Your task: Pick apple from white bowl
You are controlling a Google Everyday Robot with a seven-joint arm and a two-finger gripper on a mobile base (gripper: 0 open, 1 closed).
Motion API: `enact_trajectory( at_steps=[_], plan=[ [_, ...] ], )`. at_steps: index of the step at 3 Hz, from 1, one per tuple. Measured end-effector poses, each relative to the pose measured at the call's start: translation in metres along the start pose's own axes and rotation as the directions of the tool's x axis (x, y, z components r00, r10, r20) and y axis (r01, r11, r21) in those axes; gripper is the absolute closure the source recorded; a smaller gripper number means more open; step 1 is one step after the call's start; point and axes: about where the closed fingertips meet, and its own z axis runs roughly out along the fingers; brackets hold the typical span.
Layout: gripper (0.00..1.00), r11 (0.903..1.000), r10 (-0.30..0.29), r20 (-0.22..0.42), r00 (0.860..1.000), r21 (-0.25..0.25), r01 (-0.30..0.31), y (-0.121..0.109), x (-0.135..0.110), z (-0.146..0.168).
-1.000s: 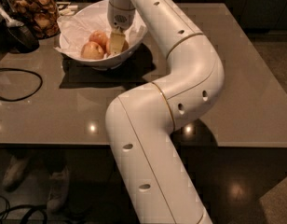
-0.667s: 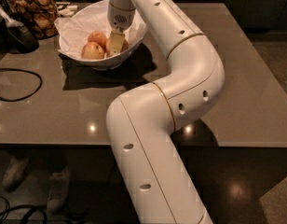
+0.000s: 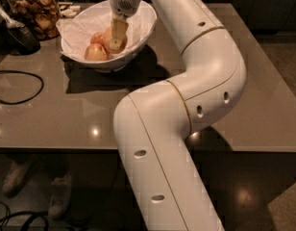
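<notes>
The white bowl (image 3: 143, 20), lined with crumpled white paper, stands at the far left of the grey table. Three apples lie in it. The largest, reddish-orange apple (image 3: 108, 41) is at the right of the group and partly hidden by my gripper. Two others lie beside it, one in front at the left (image 3: 95, 53) and one behind (image 3: 97, 37). My gripper (image 3: 117, 36) reaches down into the bowl from above and grips the reddish-orange apple.
A glass jar of brown snacks (image 3: 36, 11) stands left of the bowl, with a dark object (image 3: 16, 35) in front of it. A black cable (image 3: 20, 88) loops over the table's left side. My white arm (image 3: 201, 81) crosses the table's middle.
</notes>
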Motion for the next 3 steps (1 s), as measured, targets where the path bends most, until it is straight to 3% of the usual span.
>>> enact_trajectory(
  at_steps=[2,3],
  plan=[
    [1.00,0.9997,-0.024,0.064,0.998,-0.007,0.025,0.009,-0.010,-0.020],
    [1.00,0.9972,-0.072,0.109,0.991,-0.013,0.073,0.017,-0.024,-0.033]
  ],
)
